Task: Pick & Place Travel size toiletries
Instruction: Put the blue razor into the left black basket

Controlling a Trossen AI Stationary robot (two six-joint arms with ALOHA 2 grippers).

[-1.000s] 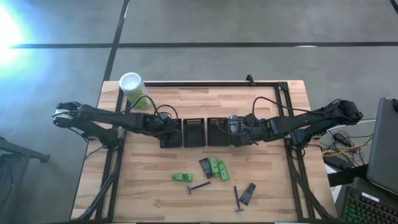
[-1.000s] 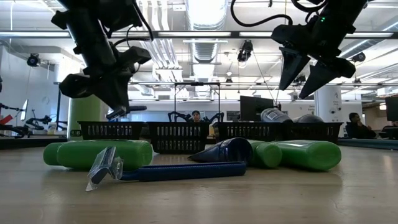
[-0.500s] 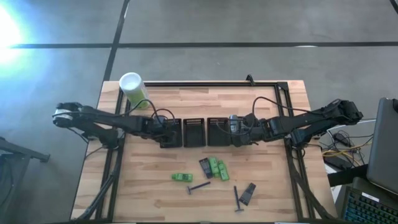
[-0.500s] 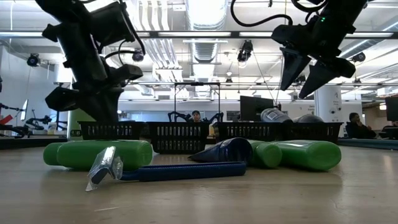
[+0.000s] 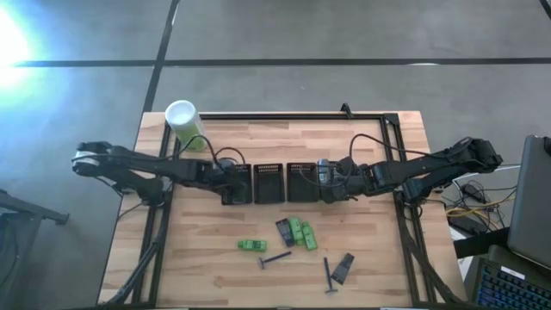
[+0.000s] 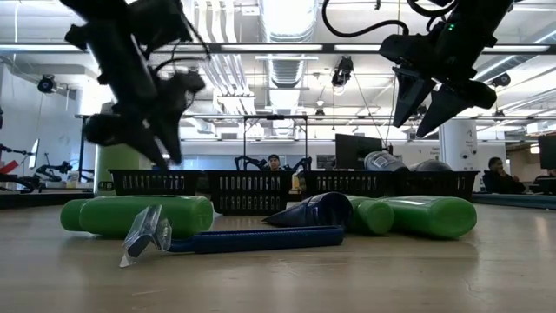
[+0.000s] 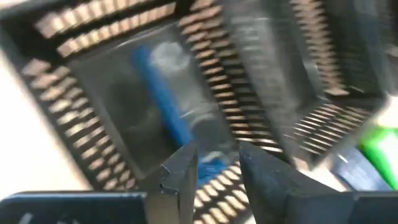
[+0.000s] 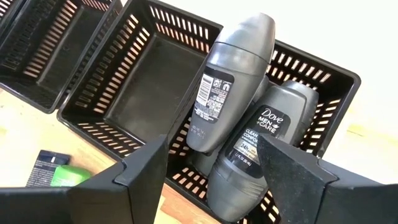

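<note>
My left gripper (image 5: 231, 182) (image 7: 219, 163) hovers open over the leftmost black mesh tray (image 7: 68, 118). A blue razor (image 7: 165, 106) lies flat on that tray's floor, and the fingers are clear of it. My right gripper (image 5: 330, 184) (image 8: 212, 142) stands open above the rightmost tray (image 8: 336, 74), where grey tubes (image 8: 233, 81) lie piled. On the near half of the table rest green packets (image 5: 297, 231) (image 5: 251, 245), dark flat packets (image 5: 283, 231) (image 5: 344, 267) and two razors (image 5: 275, 258) (image 5: 328, 275).
Several black mesh trays (image 5: 268, 182) stand in a row at mid-table. A tall green canister with a white cap (image 5: 185, 122) stands at the far left corner. A black frame (image 5: 379, 116) runs along the far and right edges. Bare wood lies near the front edge.
My left gripper went down into the leftmost tray with a razor in its fingers, then rose again without it. The razor now lies in the tray. My right gripper kept still.
</note>
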